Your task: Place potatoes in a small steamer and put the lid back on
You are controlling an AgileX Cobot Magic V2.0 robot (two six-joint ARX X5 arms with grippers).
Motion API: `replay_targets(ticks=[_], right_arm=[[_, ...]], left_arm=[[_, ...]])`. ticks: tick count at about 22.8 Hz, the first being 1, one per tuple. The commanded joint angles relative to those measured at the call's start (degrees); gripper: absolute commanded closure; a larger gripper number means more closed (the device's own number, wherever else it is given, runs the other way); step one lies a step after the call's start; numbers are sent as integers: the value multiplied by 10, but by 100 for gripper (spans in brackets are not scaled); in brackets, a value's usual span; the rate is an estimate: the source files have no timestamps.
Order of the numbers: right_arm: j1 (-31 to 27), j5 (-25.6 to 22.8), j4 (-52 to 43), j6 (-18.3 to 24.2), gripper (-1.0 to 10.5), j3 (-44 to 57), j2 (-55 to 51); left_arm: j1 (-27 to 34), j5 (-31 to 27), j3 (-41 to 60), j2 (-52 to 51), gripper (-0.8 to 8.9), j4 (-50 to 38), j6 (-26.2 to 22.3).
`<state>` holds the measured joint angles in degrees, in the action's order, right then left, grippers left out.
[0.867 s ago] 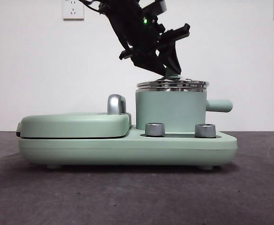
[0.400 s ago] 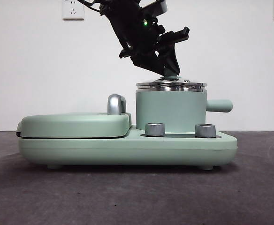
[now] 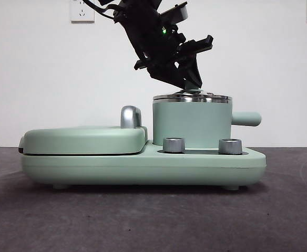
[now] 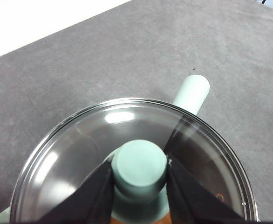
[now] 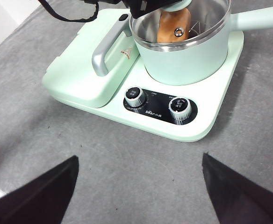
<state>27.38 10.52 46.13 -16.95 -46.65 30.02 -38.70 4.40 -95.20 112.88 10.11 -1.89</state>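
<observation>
I had the left gripper (image 4: 139, 173) closed on the knob of the lid (image 3: 192, 96), which sat on the steamer (image 3: 192, 124); the right gripper (image 5: 139, 186) waited wide open, holding nothing. I feared that releasing while the lid was off-centre could leave it tilted. The potato (image 5: 173, 24) lay inside the steamer, its long axis seemingly running across the pot.

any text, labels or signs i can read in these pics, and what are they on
Nothing can be quoted; all print is too small or blurred.
Black control panel: white characters by the two knobs, unreadable.
Left knob and right knob: white marks on their caps, unreadable.
Griddle cover: small red-and-white triangular sticker, likely a warning sign, wording not legible.
</observation>
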Motion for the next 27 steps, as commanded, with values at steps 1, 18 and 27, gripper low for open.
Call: replay_targets(ticks=[1, 18, 27], right_arm=[[4, 0, -5, -2, 527, -5, 1], [4, 0, -2, -3, 527, -5, 1], [4, 11, -2, -4, 527, -5, 1]], left_arm=[[-9, 11, -16, 19, 799, -7, 0], [-8, 16, -33, -1, 314, -6, 3], [-9, 16, -41, -155, 317, 227, 26]])
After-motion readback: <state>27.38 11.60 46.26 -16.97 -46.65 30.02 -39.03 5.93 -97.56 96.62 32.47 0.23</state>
